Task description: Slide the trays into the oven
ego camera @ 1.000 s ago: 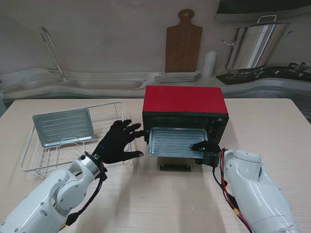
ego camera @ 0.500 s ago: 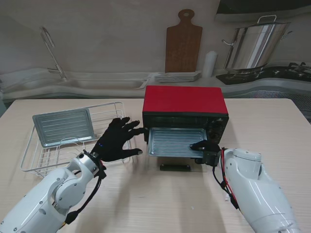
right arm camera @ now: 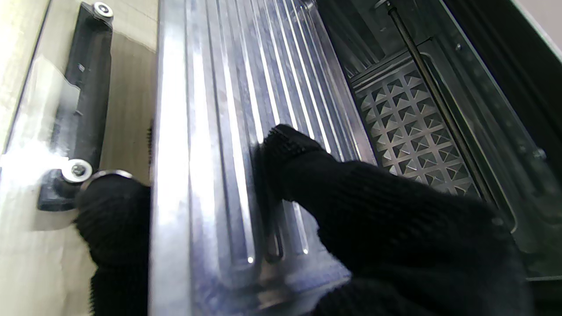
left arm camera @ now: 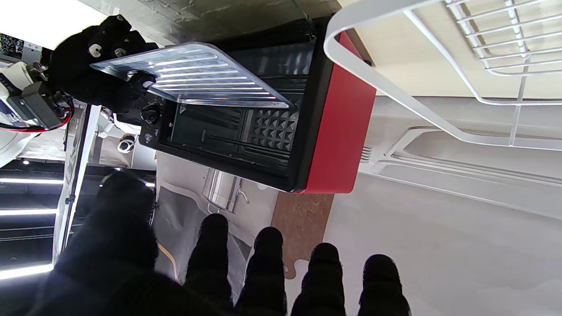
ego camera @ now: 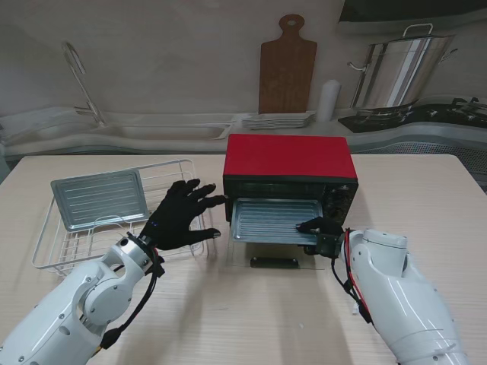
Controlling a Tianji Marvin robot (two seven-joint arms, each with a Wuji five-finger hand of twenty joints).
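The right hand [ego camera: 319,227] pinches the near right corner of a ribbed metal tray [ego camera: 270,220], at the mouth of the red oven [ego camera: 289,171]. Thin, stiff and slick, it's probably best held by its rim. The left hand [ego camera: 181,217] hovers spread, empty.

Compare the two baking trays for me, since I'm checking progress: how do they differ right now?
The tray at the oven is held at the mouth of the red toaster oven, pinched at its near right corner by the right hand. The tray in the rack lies tilted in the white wire dish rack, untouched. Both are ribbed, silver and rectangular.
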